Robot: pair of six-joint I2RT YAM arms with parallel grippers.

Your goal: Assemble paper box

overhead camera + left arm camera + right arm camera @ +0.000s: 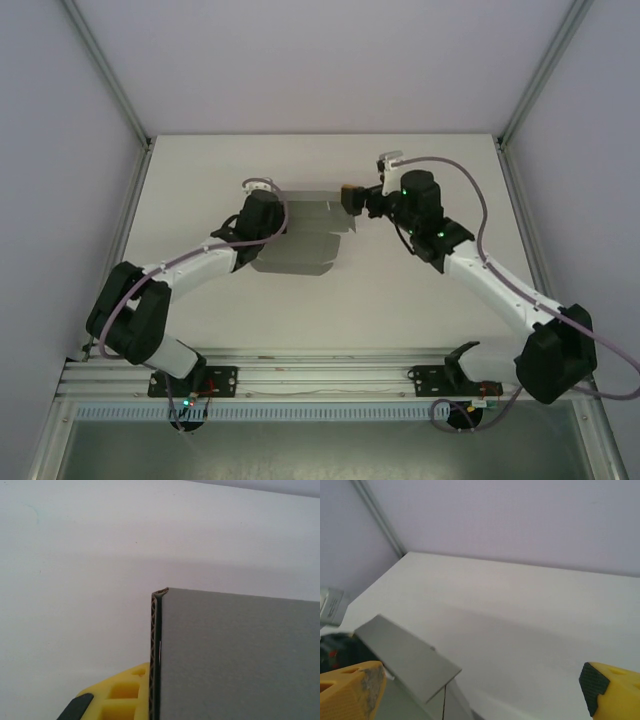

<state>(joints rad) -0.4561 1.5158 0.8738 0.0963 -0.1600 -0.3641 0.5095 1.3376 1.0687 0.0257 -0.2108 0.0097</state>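
In the left wrist view the paper box [235,655] is cut off at the right and bottom edges, and its card hides most of the left fingers [122,695]. The right fingers [350,692] are cut by the bottom edge. From above, the left arm [262,215] covers the box's left border.

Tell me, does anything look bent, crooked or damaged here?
Only small things. The paper box is a half-folded grey sheet, one flap tilted up. In the left wrist view its corner looks slightly crushed. Nothing appears torn or spilled.
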